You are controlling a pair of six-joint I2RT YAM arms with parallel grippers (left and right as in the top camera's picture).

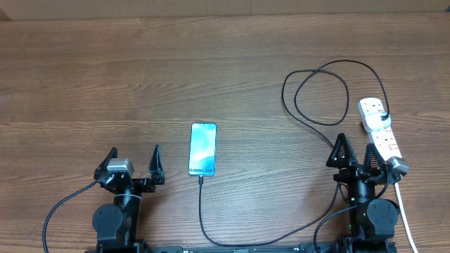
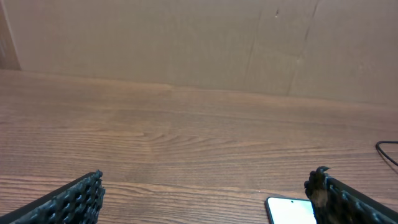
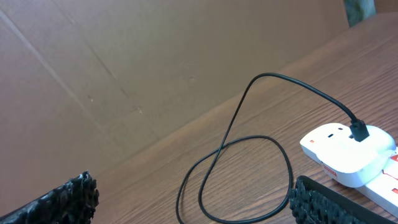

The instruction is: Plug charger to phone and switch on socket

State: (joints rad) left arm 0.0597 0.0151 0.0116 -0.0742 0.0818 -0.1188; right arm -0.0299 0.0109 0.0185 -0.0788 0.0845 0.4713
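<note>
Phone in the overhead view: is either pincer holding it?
No, the phone lies flat on the table between the open left pincer and open right pincer, touching neither.

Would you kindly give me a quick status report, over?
Left gripper, right gripper open, empty. Charger meets phone bottom edge. Socket switch unreadable. Nothing blocking socket.

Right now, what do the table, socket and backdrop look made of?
Table: wood or wood-look laminate, matte; brown grain lines. Socket: white moulded plastic, slightly glossy; smooth rounded edges. Backdrop: likely cardboard, matte brown with creases and scuffs.
</note>
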